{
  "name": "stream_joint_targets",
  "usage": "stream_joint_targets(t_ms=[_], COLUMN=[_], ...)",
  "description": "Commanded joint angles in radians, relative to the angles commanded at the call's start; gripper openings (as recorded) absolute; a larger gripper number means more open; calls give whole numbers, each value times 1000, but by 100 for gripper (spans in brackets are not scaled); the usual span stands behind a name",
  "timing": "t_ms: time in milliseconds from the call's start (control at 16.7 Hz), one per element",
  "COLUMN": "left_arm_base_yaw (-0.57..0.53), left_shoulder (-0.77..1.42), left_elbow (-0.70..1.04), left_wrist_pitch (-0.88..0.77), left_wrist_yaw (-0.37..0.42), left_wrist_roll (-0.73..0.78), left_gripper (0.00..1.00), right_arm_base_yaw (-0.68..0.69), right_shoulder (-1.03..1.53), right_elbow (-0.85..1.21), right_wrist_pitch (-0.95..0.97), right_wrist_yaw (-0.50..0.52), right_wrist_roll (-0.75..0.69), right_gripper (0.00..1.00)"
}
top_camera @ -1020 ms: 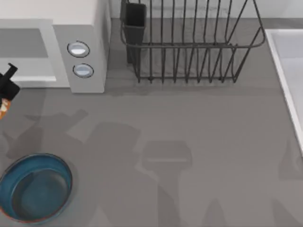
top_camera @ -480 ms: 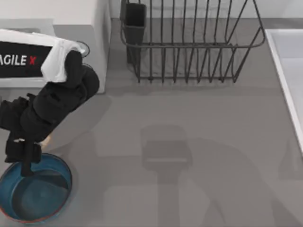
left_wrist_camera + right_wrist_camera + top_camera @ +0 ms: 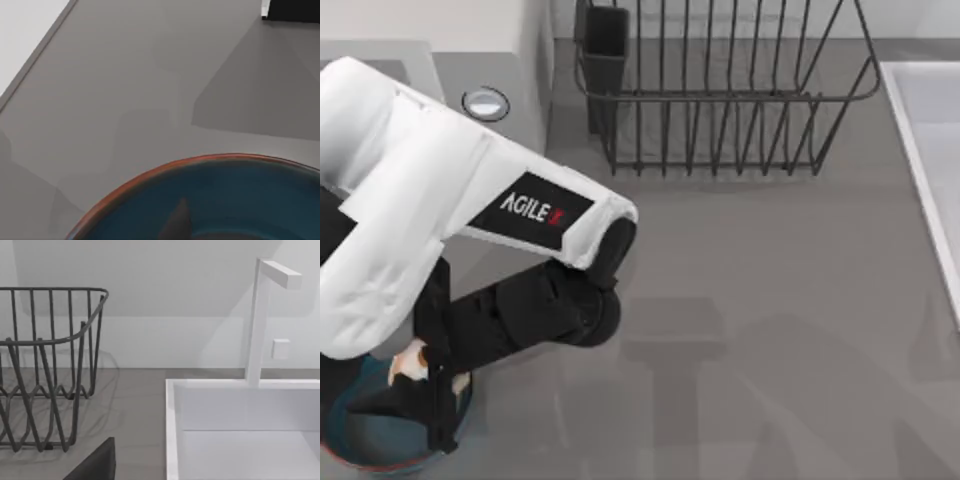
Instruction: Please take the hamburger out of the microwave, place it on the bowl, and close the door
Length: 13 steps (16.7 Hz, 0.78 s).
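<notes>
Left hand (image 3: 420,385): our left arm reaches across the near-left of the counter (image 3: 770,300), its dark hand hovering over the bowl, closed narrowly on the hamburger.
Hamburger (image 3: 412,362): a small pale lump with an orange spot, pinched in the hand above the bowl's far edge, carried there so it can drop inside.
Bowl (image 3: 360,455): dark blue with a reddish rim, at the near-left corner, mostly under the arm; our left wrist view looks down on its rim (image 3: 165,167).
Microwave (image 3: 510,70): far left, one knob (image 3: 485,103) visible; we cannot tell how the door stands.
Dish rack (image 3: 720,90): far centre, untouched.
Right arm: parked near the sink (image 3: 240,430) on the right; we cannot tell its hand's state.
</notes>
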Motion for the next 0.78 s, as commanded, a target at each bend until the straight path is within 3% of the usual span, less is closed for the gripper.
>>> stream_joint_targets(t_ms=[480, 780], left_arm_base_yaw=[-16, 31], left_shoulder=[18, 20], left_elbow=[-4, -97], left_wrist_pitch=[-6, 109], left_wrist_yaw=[-7, -52], left_wrist_roll=[-34, -4], left_gripper=[0, 0], right_arm_base_yaw=[0, 0], right_shoulder=[0, 0], right_elbow=[0, 0], right_wrist_pitch=[0, 0], right_wrist_yaw=[0, 0], right_wrist_roll=[0, 0], right_gripper=[100, 100])
